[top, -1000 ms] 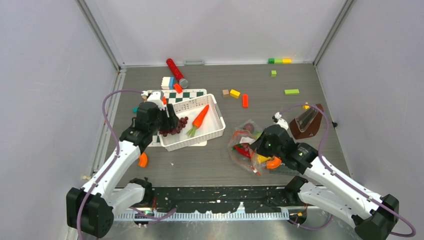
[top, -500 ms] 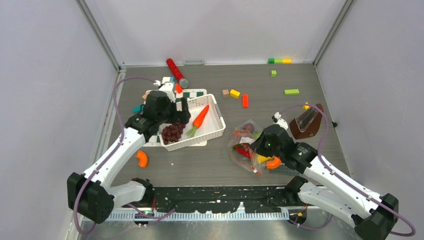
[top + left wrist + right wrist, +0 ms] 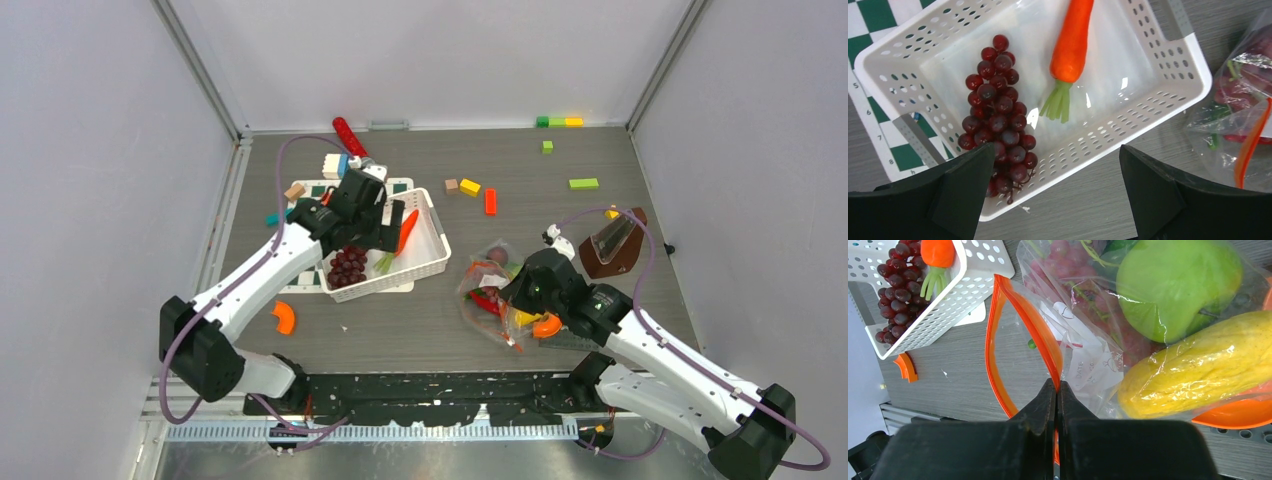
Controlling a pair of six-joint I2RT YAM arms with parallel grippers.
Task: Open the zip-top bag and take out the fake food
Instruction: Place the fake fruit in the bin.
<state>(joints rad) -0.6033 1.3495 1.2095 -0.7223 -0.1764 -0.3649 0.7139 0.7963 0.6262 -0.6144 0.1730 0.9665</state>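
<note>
White slotted plastic forms the basket (image 3: 432, 250) left of centre on the grey, wood-grained desk (image 3: 420, 325) in the top view. It sits partly on a green-and-white chequered mat (image 3: 398, 185). Inside lie a bumpy cluster of dark purple grapes (image 3: 347, 266) and a tapered orange carrot (image 3: 404, 232). The left gripper (image 3: 392, 224) hangs over the basket, holding nothing. Right of the basket, the zip-top bag (image 3: 480, 270), clear and crinkled, lies on the desk with coloured fake food (image 3: 487, 299) showing through. The right gripper (image 3: 510, 300) reaches onto it.

From the left wrist, the 2 black fingers (image 3: 963, 195) stand spread wide above the basket's near wall. The grapes lie at the left end, and the carrot, with its ribbed green stalk, lies nearer the middle. The bag's orange zip strip (image 3: 1254, 142) shows at the right edge.

From the right wrist, the 2 fingers are pressed together, pinching the orange strip, whose loop gapes open. Within the glossy film rest a round green apple (image 3: 1173, 285) and a matte yellow oblong piece (image 3: 1198, 365).
</note>
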